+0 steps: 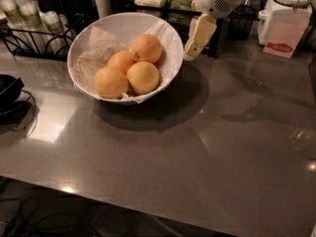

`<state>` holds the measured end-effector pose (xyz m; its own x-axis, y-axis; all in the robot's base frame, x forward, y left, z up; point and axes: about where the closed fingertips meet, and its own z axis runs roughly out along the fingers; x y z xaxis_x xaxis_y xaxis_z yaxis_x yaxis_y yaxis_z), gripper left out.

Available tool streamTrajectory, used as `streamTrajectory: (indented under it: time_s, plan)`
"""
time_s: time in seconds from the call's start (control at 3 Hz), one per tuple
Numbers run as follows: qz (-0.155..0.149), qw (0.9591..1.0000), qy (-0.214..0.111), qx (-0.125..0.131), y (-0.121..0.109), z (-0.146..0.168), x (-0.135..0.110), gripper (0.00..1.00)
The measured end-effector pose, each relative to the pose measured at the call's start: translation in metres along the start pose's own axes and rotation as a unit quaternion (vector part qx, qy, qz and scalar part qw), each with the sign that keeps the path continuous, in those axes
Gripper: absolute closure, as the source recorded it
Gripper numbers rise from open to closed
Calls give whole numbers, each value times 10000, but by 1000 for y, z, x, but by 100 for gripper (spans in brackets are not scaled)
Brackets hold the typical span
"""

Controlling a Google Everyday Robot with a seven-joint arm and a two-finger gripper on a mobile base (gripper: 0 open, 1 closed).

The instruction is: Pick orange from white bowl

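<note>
The pincer (193, 47), its opening impossible to tell, hangs just right of the white bowl (129, 22) on the desk (222, 132), mid-approach; next it must likely cross the rim above the orange (146, 48) lying inside.

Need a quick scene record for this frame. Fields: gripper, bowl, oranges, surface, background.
gripper: cream-coloured two-finger gripper, hanging just outside the bowl's right rim, no fruit in it
bowl: large deep round white bowl, on the table's left half, lined with crumpled white paper
oranges: four round orange-yellow fruits, all in the bowl, bunched together; rearmost fruit nearest the gripper
surface: glossy grey tabletop
background: black wire rack left; white container with red label right
</note>
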<state>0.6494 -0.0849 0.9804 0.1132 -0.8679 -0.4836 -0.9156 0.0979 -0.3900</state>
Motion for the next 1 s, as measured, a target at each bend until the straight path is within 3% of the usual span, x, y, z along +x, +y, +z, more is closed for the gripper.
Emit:
streamTrajectory:
  time_s: [0.33,1.0]
  plan:
    - [33,9999,52,-119,0,15,3,0]
    - [-234,9984,38,-520,-5,58,-7,15]
